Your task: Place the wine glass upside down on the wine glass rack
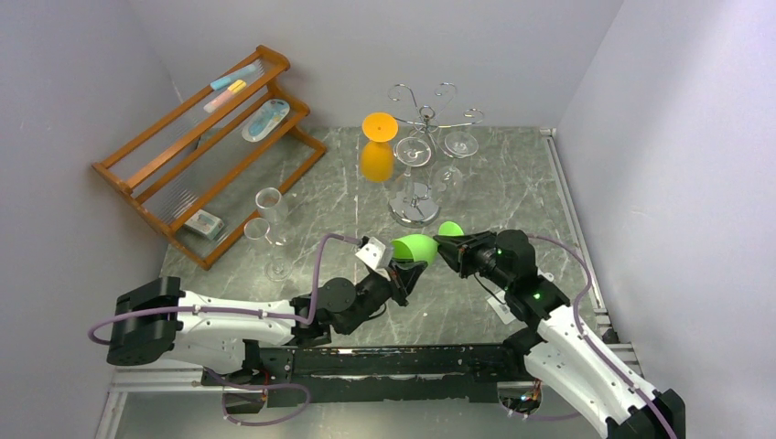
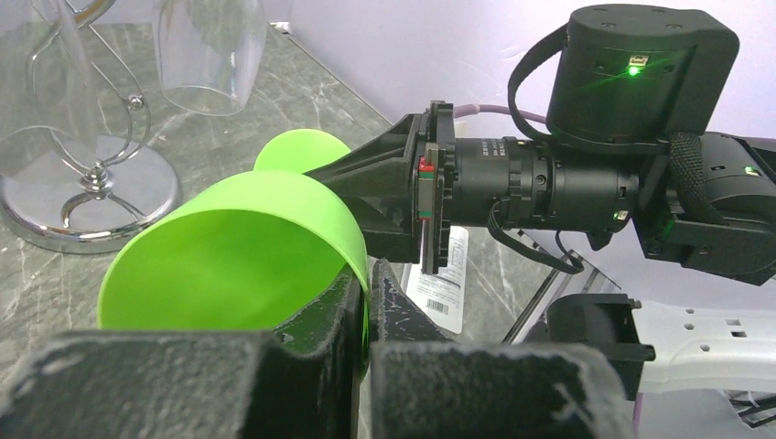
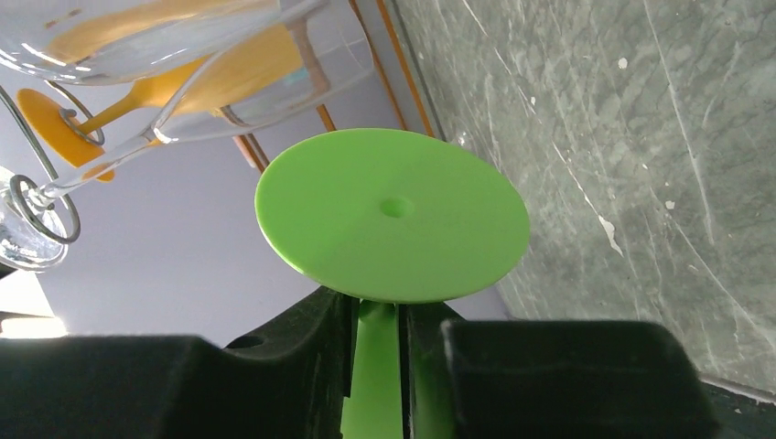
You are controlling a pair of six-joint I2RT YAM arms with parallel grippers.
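Observation:
A bright green wine glass [image 1: 416, 247] lies sideways above the table, held between both grippers. My left gripper [image 1: 407, 267] is shut on the bowl's rim [image 2: 238, 247], with its fingertips [image 2: 352, 297] pinching the thin wall. My right gripper [image 1: 446, 245] is shut on the stem [image 3: 373, 366] just behind the round foot [image 3: 393, 215]. The wine glass rack [image 1: 425, 119] stands behind them on its chrome base [image 1: 414, 208]. An orange glass [image 1: 378, 146] and clear glasses [image 1: 458, 146] hang upside down on it.
An orange-brown wooden shelf [image 1: 206, 137] stands at the back left. Clear glasses [image 1: 270, 206] stand on the table in front of it. A white barcode label [image 2: 444, 283] lies on the marble under the right gripper. Walls close in on both sides.

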